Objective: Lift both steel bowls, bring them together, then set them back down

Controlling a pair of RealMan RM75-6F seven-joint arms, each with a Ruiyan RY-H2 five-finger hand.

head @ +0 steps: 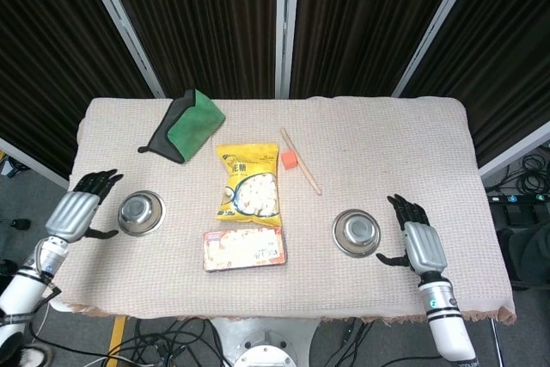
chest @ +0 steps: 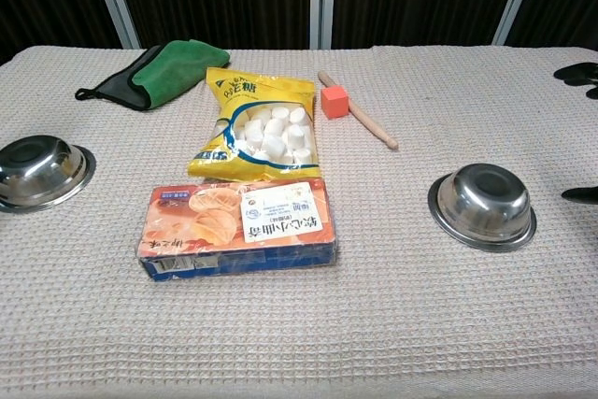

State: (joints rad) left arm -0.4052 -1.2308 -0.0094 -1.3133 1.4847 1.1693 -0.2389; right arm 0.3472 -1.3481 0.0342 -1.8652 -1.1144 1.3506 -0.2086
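Left steel bowl [head: 141,213] left of snack box [head: 245,248]; right steel bowl [head: 357,232] right of it; marshmallow bag [head: 249,184] behind box.

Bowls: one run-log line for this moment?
left bowl: on table | right bowl: on table | left hand: open, beside | right hand: open, beside

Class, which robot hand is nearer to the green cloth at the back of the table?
The left robot hand. It sits at the table's left edge, nearer the front than the green cloth, beside one steel bowl. The right robot hand is far across, front right.
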